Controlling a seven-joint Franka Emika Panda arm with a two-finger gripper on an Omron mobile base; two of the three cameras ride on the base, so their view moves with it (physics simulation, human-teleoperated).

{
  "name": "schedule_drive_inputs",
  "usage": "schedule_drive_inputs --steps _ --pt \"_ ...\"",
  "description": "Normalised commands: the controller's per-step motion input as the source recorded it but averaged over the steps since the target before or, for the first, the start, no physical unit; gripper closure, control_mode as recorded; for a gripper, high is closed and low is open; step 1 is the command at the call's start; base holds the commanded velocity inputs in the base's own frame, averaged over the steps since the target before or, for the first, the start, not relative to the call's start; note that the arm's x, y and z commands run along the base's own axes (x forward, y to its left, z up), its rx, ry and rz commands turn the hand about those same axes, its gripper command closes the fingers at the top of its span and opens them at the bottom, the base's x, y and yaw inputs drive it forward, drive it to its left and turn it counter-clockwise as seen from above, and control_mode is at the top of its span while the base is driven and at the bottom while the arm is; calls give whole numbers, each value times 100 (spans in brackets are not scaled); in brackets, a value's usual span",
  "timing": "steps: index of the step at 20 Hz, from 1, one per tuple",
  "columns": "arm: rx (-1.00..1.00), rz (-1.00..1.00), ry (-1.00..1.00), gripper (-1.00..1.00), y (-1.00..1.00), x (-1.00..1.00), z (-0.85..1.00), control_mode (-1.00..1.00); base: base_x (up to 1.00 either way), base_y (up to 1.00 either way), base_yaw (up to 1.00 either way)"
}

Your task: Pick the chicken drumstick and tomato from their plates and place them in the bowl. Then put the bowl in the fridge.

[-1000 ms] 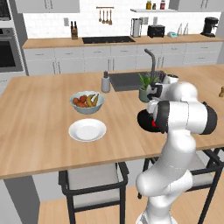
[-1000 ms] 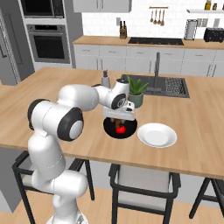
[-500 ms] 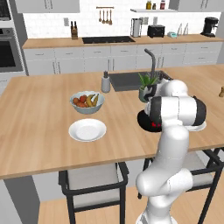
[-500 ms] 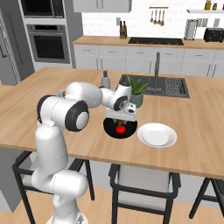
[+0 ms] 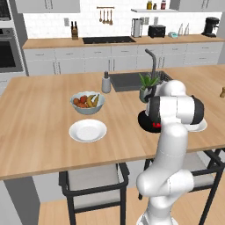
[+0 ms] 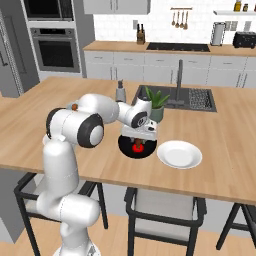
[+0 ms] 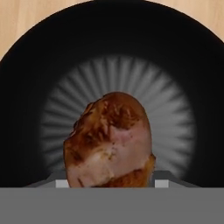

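My gripper (image 7: 109,180) hangs over the glossy black bowl (image 7: 26,87), shut on the reddish-brown chicken drumstick (image 7: 109,140), whose meaty end points down at the bowl's middle. From the right base view the gripper (image 6: 138,138) sits just above the bowl (image 6: 126,149) on the island, with the red tomato (image 6: 138,147) lying in the bowl beneath it. The left base view has the bowl (image 5: 143,121) and tomato (image 5: 154,126) partly behind my forearm. One white plate (image 5: 88,130) lies bare at the left, the other (image 6: 179,154) right of the bowl. The grey fridge (image 6: 7,60) stands far left.
A grey-blue fruit bowl (image 5: 87,102) stands behind the left plate. A potted plant (image 6: 156,102), a sink with tall faucet (image 6: 179,80) and a small dispenser bottle (image 5: 106,83) lie behind the black bowl. Stools (image 6: 162,215) stand under the island's near edge.
My elbow has swung in from the side toward upright. The gripper has stayed over the black bowl with the drumstick in it.
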Motion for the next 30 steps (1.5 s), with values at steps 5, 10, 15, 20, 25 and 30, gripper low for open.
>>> schedule_drive_inputs --steps 5,10,15,20,25,30 --pt "0 0 0 -100 0 0 0 -100 0 0 0" --pt "0 0 -2 -100 0 -5 1 -100 0 0 0" --pt "-3 0 -9 -100 9 -44 23 -100 0 0 0" --pt "-10 0 -6 -100 47 -53 27 -100 0 0 0" --pt "-15 0 -6 -100 69 -34 18 -100 0 0 0" --pt "-2 0 -6 -100 27 16 7 -100 0 0 0"
